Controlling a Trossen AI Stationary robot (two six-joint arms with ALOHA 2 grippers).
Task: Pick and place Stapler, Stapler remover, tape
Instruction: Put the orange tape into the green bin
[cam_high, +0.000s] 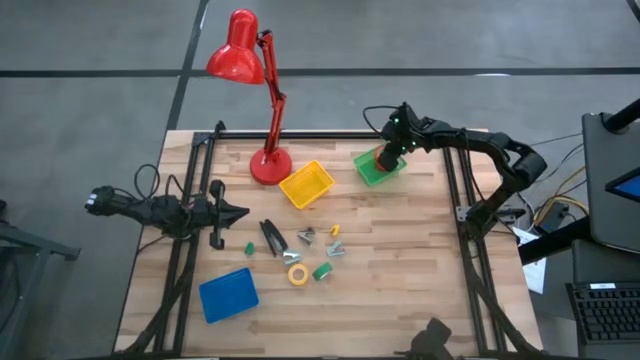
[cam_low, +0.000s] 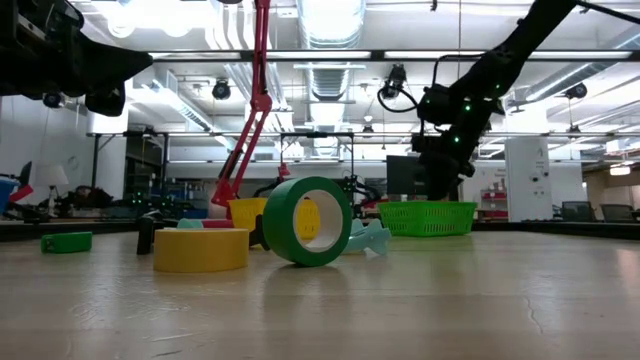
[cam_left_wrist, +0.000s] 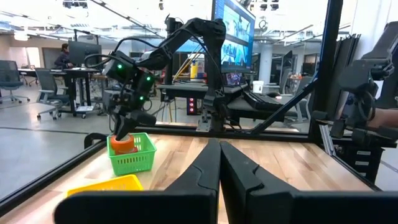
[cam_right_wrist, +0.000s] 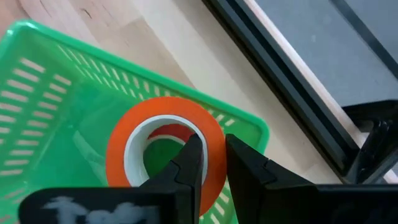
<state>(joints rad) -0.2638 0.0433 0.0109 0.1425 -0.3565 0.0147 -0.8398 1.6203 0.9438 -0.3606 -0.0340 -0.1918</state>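
Your right gripper (cam_right_wrist: 214, 163) was down inside the green basket (cam_right_wrist: 43, 124) at the far right part of the table, its fingers pinching the wall of the orange tape roll (cam_right_wrist: 121, 146), one finger through the hollow centre and the other outside the ring. A bit of red showed through that roll's centre, though you could not tell from the wrist picture what it was. In the left wrist picture the same orange roll (cam_left_wrist: 123, 144) sat low in the basket (cam_left_wrist: 134, 157) under the right gripper (cam_left_wrist: 124, 127).

Your left gripper (cam_high: 236, 212) waited at the left side of the table, its fingers (cam_left_wrist: 205, 168) pressed together with only a hairline between them, holding nothing.

The rest of your things lay in the middle of the table. The black stapler (cam_high: 272, 237) lay slantwise just right of the left gripper. The yellow tape roll (cam_high: 298, 273) lay flat near the front, and the green tape roll (cam_high: 321, 270) stood on edge just beside it. A small green piece (cam_high: 249, 247) lay left of the stapler. Small pale metal pieces (cam_high: 307, 236) were scattered between the stapler and the rolls; you could not make out which was the staple remover. The yellow bin (cam_high: 306, 185) sat beside the red lamp (cam_high: 268, 165), and the blue bin (cam_high: 228, 294) sat at the front left.
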